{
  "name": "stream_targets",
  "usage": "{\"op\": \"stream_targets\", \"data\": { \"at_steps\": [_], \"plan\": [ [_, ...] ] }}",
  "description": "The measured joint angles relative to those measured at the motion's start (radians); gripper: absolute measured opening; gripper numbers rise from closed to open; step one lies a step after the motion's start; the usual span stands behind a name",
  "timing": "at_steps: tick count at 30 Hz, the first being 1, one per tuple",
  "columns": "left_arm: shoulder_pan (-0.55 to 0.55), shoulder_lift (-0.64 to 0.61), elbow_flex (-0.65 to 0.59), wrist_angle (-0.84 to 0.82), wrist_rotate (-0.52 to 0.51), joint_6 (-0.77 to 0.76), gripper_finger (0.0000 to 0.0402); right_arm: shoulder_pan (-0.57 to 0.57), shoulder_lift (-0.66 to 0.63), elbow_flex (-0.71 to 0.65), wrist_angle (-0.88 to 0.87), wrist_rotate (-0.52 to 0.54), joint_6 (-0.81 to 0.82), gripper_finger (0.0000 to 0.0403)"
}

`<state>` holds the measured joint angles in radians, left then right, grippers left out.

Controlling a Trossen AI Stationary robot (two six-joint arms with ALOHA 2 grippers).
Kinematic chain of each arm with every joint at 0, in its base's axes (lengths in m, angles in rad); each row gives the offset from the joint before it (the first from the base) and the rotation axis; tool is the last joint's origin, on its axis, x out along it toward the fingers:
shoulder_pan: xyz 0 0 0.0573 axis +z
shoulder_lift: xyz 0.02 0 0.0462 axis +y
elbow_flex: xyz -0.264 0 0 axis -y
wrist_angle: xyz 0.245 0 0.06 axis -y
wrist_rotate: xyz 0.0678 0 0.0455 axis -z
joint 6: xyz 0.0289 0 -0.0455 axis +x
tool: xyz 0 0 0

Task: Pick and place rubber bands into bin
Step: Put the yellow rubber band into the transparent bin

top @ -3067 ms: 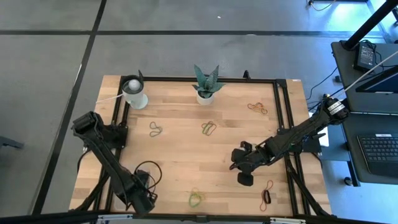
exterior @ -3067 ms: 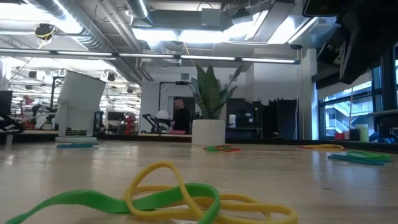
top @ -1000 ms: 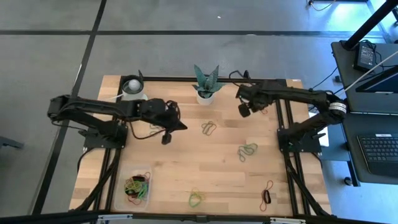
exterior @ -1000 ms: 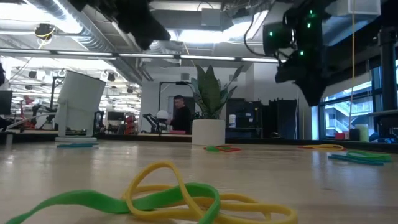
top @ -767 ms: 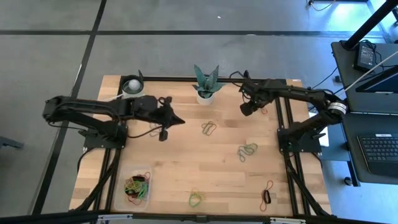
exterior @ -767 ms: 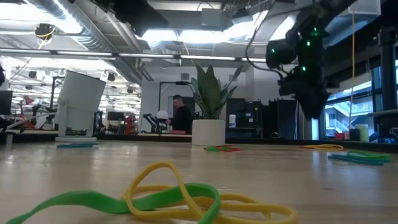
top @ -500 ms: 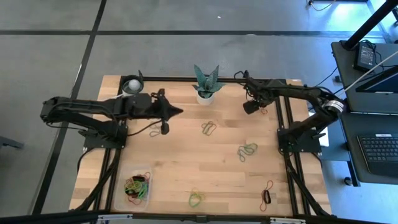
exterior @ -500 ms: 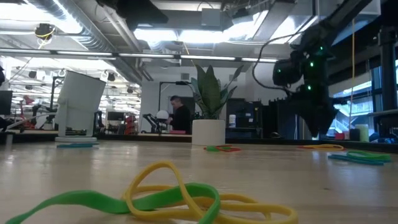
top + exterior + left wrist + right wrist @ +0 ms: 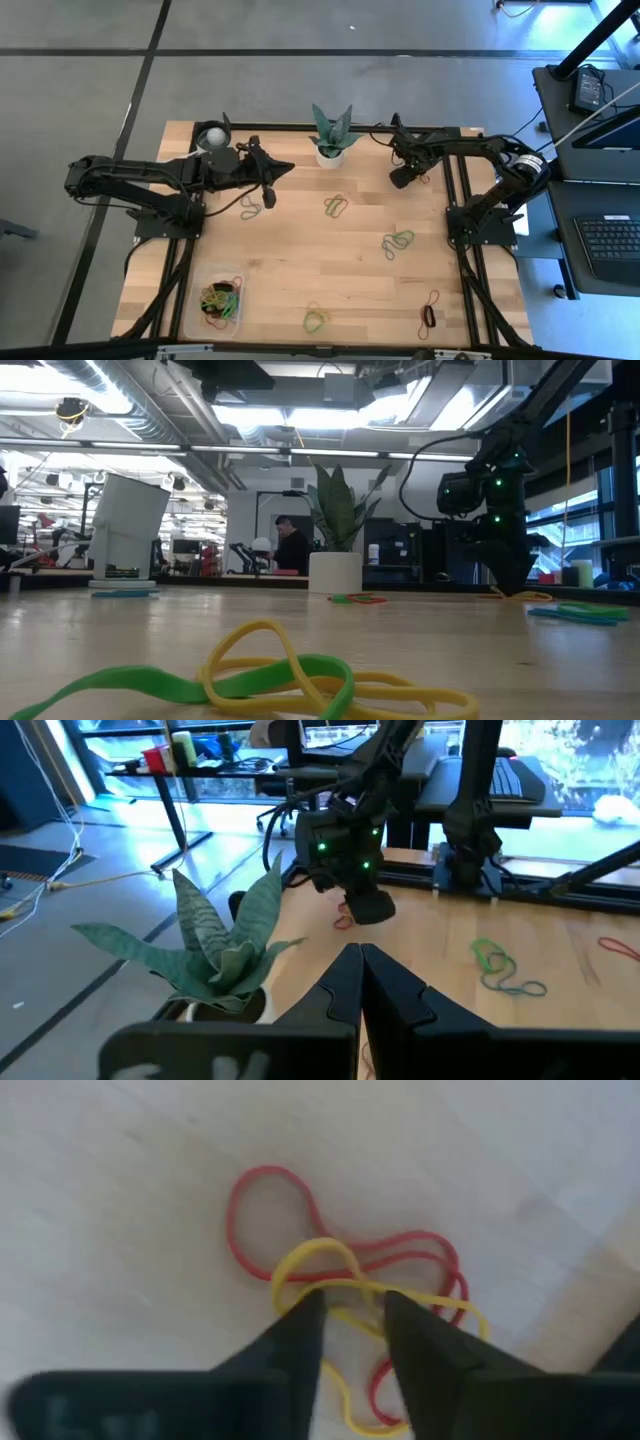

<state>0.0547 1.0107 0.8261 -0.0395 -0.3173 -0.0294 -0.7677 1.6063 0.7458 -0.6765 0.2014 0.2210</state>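
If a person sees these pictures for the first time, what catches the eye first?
The right gripper, fingers apart, sits right over a red and yellow rubber band tangle at the table's far right. In the low view, a green and yellow tangle fills the foreground. The bin, near left, holds bands.

The place is a robotics lab set in an open, industrial-style office. A wooden table [image 9: 300,260] edged by a black metal frame [image 9: 452,215] stands on a grey floor marked with dark lines, and two dark robot arms are mounted at its sides. Overhead, exposed ducts [image 9: 150,400], pipes and strip lights [image 9: 330,455] run across a bare ceiling. Beyond the table, the low view shows desks crowded with equipment and a person [image 9: 290,548] seated among them. A side desk carries a keyboard [image 9: 610,238], and cables trail across the floor near it. A potted plant [image 9: 330,135] on the table is the one decorative touch.
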Motion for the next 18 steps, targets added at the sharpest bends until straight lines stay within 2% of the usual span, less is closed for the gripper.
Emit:
{"op": "stream_targets", "data": {
  "at_steps": [3,5,11,18],
  "plan": [
    [0.0,0.0,0.0,0.0,-0.001,-0.023,0.0002,0.0,-0.015,-0.005,0.008,-0.037,-0.019,0.0041],
    [0.0,0.0,0.0,0.0,-0.001,-0.036,0.0002,-0.001,-0.029,-0.005,0.008,-0.043,-0.026,0.0013],
    [0.0,0.0,0.0,0.0,-0.001,-0.036,0.0002,-0.002,-0.121,-0.012,-0.087,-0.074,-0.014,0.0004],
    [0.0,0.001,0.0,0.0,0.0,-0.036,0.0003,0.057,-0.349,-0.01,-0.224,-0.075,0.126,0.0002]
  ]
}}
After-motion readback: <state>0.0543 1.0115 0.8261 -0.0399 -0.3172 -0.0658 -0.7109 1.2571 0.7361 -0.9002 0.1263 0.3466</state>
